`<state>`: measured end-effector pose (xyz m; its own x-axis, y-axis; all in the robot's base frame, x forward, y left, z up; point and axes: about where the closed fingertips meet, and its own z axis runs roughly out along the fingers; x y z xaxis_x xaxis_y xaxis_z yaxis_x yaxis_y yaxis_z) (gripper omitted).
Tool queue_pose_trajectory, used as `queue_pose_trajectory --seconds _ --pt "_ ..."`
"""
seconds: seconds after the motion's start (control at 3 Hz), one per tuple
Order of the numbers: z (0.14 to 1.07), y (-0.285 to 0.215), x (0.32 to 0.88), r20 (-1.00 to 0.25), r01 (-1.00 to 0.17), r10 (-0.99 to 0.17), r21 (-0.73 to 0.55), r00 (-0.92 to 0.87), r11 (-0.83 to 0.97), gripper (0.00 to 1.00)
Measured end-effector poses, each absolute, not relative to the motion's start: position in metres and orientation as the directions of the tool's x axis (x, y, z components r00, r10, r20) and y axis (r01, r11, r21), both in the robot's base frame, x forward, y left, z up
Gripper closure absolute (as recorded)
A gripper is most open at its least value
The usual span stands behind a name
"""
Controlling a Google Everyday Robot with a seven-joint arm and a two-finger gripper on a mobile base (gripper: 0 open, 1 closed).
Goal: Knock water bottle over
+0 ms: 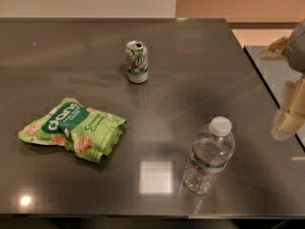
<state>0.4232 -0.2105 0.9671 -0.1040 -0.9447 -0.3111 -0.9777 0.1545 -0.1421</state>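
1. Standing upright near the front right of the desk (214,56), the water bottle (208,155) is capped in white, and clear water is seen inside.
2. A soda can (137,61) is set well behind it and a green snack bag (71,135) to its left.
3. The end effector (289,116) is held beyond the desk's right edge, apart from the bottle; it is fully opened.

One each: bottle (209,157), can (137,61), bag (72,135), right-edge end effector (287,120)

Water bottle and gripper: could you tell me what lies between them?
Nothing: in the camera view, only bare table separates the water bottle from the gripper at the right edge.
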Motion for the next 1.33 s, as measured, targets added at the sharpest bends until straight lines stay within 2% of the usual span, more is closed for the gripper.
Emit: queue_pose_trajectory --seconds 0.67,1.33 --pt "0.940 -0.170 0.382 -0.466 -0.998 -0.885 -0.057 0.014 0.014 0.00" --pt "0.928 -0.126 0.343 -0.595 -0.997 -0.803 0.020 0.044 -0.070 0.00"
